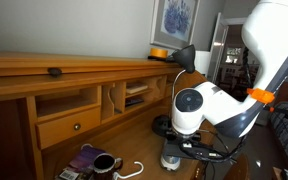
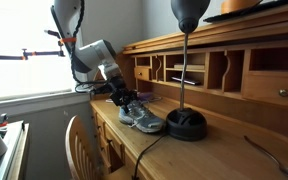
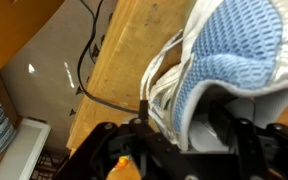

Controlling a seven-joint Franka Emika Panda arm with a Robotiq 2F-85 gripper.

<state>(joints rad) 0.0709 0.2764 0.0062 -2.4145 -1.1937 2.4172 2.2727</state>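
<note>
A blue-mesh and white sneaker [image 3: 234,60] rests on the wooden desk [image 3: 124,60]; it shows in both exterior views [image 2: 141,119] [image 1: 171,160]. My gripper [image 3: 189,135] comes down over its opening, also seen from outside [image 2: 124,100] [image 1: 176,148]. One finger [image 3: 147,131] is outside the laced side wall and the other finger [image 3: 224,128] is inside the shoe. The jaws stand apart, with a gap between the inner finger and the wall, so the gripper is open around the shoe's side.
A black desk lamp [image 2: 186,122] stands just beyond the sneaker, its cable [image 3: 89,60] trailing over the desk edge. The hutch with cubbies and a drawer [image 1: 69,127] backs the desk; an orange bowl [image 1: 160,52] sits on top. A dark mug [image 1: 104,163] and a chair [image 2: 79,140] are near.
</note>
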